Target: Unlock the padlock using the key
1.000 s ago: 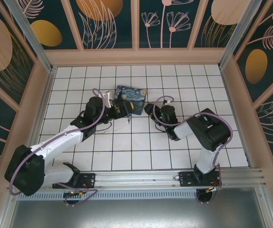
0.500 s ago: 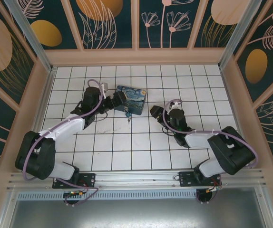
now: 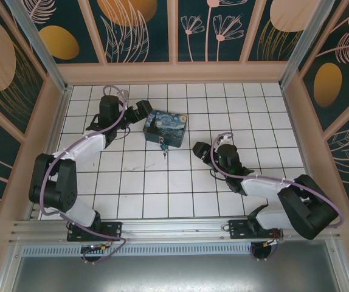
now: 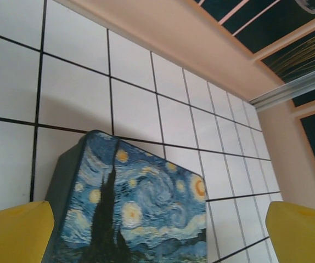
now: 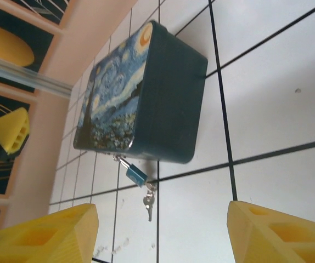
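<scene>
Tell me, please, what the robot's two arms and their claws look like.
Both the left arm and the right arm have white links joined by bulky black joint housings. A purple cable loops along each. The left claw and the right claw carry blocky yellow fingers; the right ones show moulded hollows.

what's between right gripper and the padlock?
Bare tile; see the right wrist view.
</scene>
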Controlling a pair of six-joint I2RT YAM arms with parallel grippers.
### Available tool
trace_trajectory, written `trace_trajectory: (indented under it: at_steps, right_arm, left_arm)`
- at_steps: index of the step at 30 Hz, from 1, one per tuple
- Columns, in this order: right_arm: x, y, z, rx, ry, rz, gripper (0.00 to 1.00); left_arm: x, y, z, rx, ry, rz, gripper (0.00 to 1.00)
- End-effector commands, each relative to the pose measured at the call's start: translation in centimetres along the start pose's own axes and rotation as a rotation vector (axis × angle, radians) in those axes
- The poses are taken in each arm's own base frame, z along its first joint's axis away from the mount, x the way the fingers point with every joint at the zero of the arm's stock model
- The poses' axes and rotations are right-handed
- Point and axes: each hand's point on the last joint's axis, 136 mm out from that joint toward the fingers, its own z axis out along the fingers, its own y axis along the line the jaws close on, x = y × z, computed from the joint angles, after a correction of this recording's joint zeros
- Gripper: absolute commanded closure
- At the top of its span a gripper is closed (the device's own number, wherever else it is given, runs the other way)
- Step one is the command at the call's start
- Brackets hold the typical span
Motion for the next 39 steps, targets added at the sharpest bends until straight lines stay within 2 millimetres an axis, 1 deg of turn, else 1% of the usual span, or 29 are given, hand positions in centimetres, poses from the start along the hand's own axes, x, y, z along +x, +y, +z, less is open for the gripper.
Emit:
trace_trajectory:
  at_steps: [1, 3, 7, 10, 13, 14, 15, 17, 20, 22, 24, 27, 29, 31, 32, 33, 35, 39]
  right_arm:
    - [0.1, 0.5, 0.3, 0.008, 0.001, -0.048, 0.36]
    - [0.3, 0.7, 0.5, 0.004, 0.007, -0.055, 0.36]
    - [0.8, 1.2, 0.6, -0.005, 0.016, -0.09, 0.36]
    - [0.5, 1.5, 0.7, -0.009, -0.001, -0.113, 0.36]
    - [0.8, 2.0, 1.0, -0.029, 0.007, -0.126, 0.37]
    - [0.9, 2.2, 1.1, -0.033, 0.009, -0.127, 0.37]
    - [1.1, 2.3, 1.3, -0.037, 0.012, -0.131, 0.37]
    - [1.6, 2.6, 1.5, -0.041, 0.023, -0.138, 0.37]
    - [2.0, 2.4, 1.7, -0.035, 0.025, -0.133, 0.37]
    - [2.3, 2.3, 1.7, -0.037, 0.026, -0.127, 0.37]
    - [2.6, 2.2, 1.8, -0.043, 0.031, -0.124, 0.37]
    - [3.1, 2.5, 2.2, -0.065, 0.043, -0.139, 0.38]
    - [3.3, 3.1, 2.5, -0.097, 0.053, -0.162, 0.39]
    - [3.7, 3.5, 3.1, -0.115, 0.071, -0.191, 0.39]
    - [3.8, 3.7, 3.3, -0.125, 0.079, -0.204, 0.4]
    - [3.9, 3.9, 3.7, -0.132, 0.089, -0.217, 0.41]
    - [4.0, 4.0, 4.3, -0.13, 0.101, -0.241, 0.42]
    - [3.7, 2.7, 5.3, -0.083, 0.109, -0.271, 0.44]
  left_arm:
    - [-0.7, 1.2, 0.6, -0.024, 0.003, 0.04, 0.02]
    - [-0.8, 2.0, 0.7, -0.037, 0.001, 0.033, 0.02]
    - [-1.2, 3.0, 0.7, -0.042, -0.009, 0.016, 0.01]
    - [-1.1, 2.9, 1.2, -0.014, -0.005, -0.001, 0.01]
    - [-0.9, 2.5, 1.9, 0.031, 0.003, -0.018, 0.01]
    - [-0.3, 3.2, 2.7, 0.025, 0.021, -0.033, 0.01]
    - [-0.1, 3.5, 3.2, 0.028, 0.033, -0.039, 0.02]
    - [0.4, 3.7, 4.1, 0.047, 0.055, -0.054, 0.01]
    - [1.3, 3.6, 5.1, 0.108, 0.091, -0.097, 0.01]
    - [1.9, 3.3, 5.5, 0.143, 0.108, -0.12, 0.01]
    - [2.4, 2.9, 5.3, 0.174, 0.112, -0.135, 0.01]
    - [3.6, 1.8, 5.2, 0.215, 0.138, -0.14, 0.01]
    - [4.1, 0.2, 5.1, 0.258, 0.149, -0.128, 0.01]
    - [5.1, -1.0, 5.2, 0.281, 0.177, -0.119, 0.01]
    - [6.5, -0.8, 5.2, 0.274, 0.206, -0.126, 0.01]
    - [7.1, -1.0, 5.1, 0.278, 0.214, -0.13, 0.02]
    - [8.0, -1.5, 4.7, 0.298, 0.222, -0.142, 0.01]
    - [8.9, -1.8, 3.2, 0.314, 0.215, -0.162, 0.02]
